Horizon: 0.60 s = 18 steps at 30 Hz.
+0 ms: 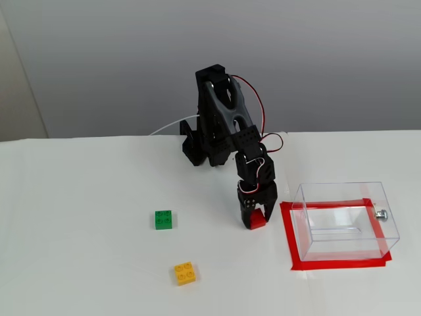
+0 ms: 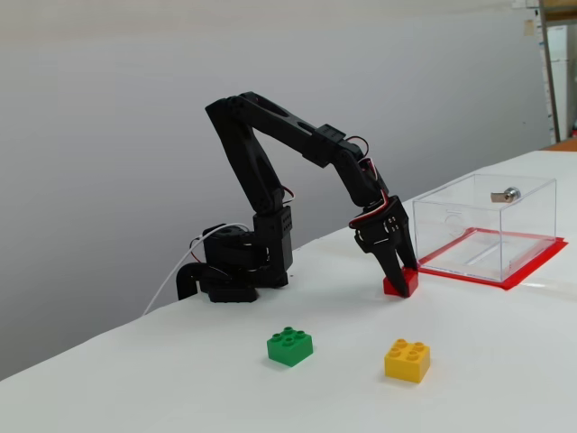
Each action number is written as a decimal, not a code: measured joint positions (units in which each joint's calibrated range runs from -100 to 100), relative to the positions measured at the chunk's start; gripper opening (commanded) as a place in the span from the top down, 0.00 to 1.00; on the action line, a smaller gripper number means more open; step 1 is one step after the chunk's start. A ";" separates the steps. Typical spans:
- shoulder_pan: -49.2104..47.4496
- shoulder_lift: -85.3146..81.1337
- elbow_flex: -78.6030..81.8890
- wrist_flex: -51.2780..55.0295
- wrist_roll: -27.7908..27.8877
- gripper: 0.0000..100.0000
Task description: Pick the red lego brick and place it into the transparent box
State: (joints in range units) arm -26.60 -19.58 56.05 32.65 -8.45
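Pincer [image 1: 253, 222]: lowered to the table [image 1: 85, 263], its 2 fingers pressed in on the red lego brick [image 1: 254, 221] from either side in both fixed views (the brick still rests on the white surface, just beside the red tape rectangle [image 1: 288, 245]).

Step in hand: the grasp, judged complete or nearly so; no lift is seen.

Next move: a lift clear of the table is called for, then a carry over the near wall of the transparent box [image 1: 345, 220], which stands open-topped and empty inside the tape, and a release above its floor.

Other items: 1 green brick [image 1: 163, 219], 1 yellow brick [image 1: 185, 273], both well apart from the pincer.

Markings: no brand, label or writing can be read.
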 measured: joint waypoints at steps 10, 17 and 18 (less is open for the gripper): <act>0.11 0.00 -1.15 1.71 0.15 0.89; 0.64 0.00 -13.68 14.48 2.05 0.89; 0.64 0.00 -15.89 16.20 2.39 0.89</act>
State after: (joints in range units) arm -25.96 -19.58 40.16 48.84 -6.06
